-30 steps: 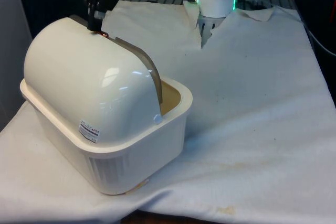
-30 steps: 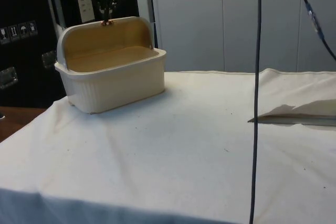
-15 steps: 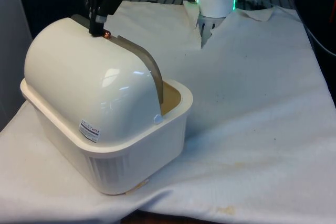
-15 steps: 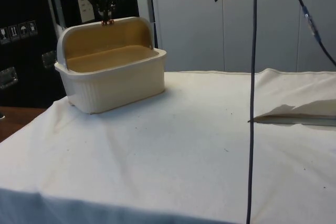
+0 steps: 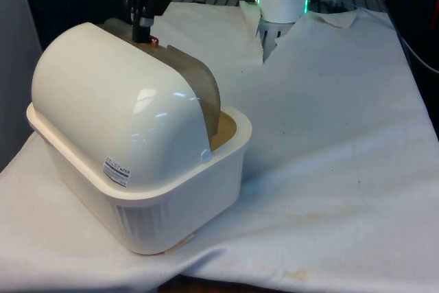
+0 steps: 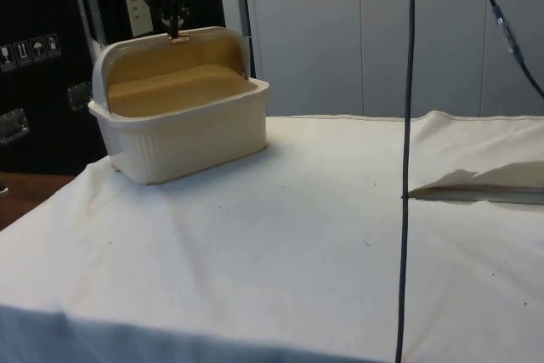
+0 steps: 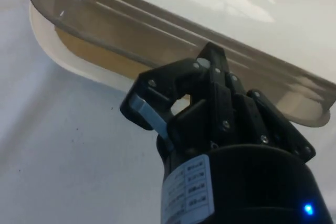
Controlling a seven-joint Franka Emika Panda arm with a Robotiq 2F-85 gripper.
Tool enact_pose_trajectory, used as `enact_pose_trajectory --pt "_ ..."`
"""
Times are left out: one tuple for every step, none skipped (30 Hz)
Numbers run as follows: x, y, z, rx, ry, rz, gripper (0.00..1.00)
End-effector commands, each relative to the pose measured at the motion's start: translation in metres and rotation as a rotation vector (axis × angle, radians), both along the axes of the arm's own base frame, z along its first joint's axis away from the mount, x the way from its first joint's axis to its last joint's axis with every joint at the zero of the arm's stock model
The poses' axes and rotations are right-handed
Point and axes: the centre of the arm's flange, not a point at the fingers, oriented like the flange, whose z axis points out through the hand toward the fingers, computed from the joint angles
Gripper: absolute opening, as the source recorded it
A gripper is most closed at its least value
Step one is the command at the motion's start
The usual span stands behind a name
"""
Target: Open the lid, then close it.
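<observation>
Claw [image 5: 146,32] sits at the top of the bread box [image 5: 137,149], its black fingers [image 5: 140,5] pressed close together on the small copper-coloured knob [image 5: 153,41] at the edge of the lid [image 5: 199,94]. How firmly the knob is pinched is hard to make out, since the finger ends cover most of it in the front view and the side view gives only a dark shape over the rim. In the wrist view the claw's own black linkage [image 7: 210,108] hides the spot where the tips meet the lid [image 7: 173,40].

That lid is a smoky, see-through curved panel, partly drawn out from under the cream dome, so the mouth of the box is partly covered. In the side view the lid [image 6: 183,44] does not show as a separate tinted band, and the tan inside of the box [image 6: 178,104] is open to sight within the cream rim and dome edge. The box is cream with a ribbed base and a small printed label [image 5: 118,171] on the dome.

It stands on the white cloth [image 5: 329,142] of the table, towards the front view's left, with its back turned to that camera. A thin dark cable [image 6: 406,159] hangs down through the side view, well apart from the box.
</observation>
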Motion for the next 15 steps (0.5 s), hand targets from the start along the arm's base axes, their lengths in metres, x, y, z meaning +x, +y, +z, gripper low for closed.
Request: enact_pose_trajectory --pt "-0.002 0.004 0.001 0.019 0.01 0.01 0.0" --pt "-0.002 0.005 0.001 0.022 0.014 0.012 0.0" --pt "-0.002 0.008 -0.001 0.029 0.026 0.018 0.0" --pt "-0.003 0.008 -0.001 0.032 0.029 0.02 0.0" --pt "-0.003 0.01 -0.001 0.035 0.034 0.022 0.0" --pt "-0.003 0.011 -0.002 0.04 0.038 0.024 0.0" --pt "-0.002 0.009 -0.002 0.023 0.037 0.019 0.0" --pt "-0.003 0.012 -0.003 0.043 0.043 0.026 0.0" --pt "-0.003 0.013 -0.004 0.047 0.046 0.029 0.0" --pt "-0.003 0.014 -0.005 0.051 0.051 0.032 0.0" --pt "-0.003 0.015 -0.006 0.054 0.056 0.033 0.0" --pt "-0.004 0.018 -0.008 0.063 0.063 0.038 0.0" --pt "-0.004 0.019 -0.009 0.066 0.068 0.041 0.0" --pt "-0.004 0.02 -0.01 0.07 0.073 0.043 0.0" --pt "-0.004 0.021 -0.011 0.074 0.077 0.046 0.0"
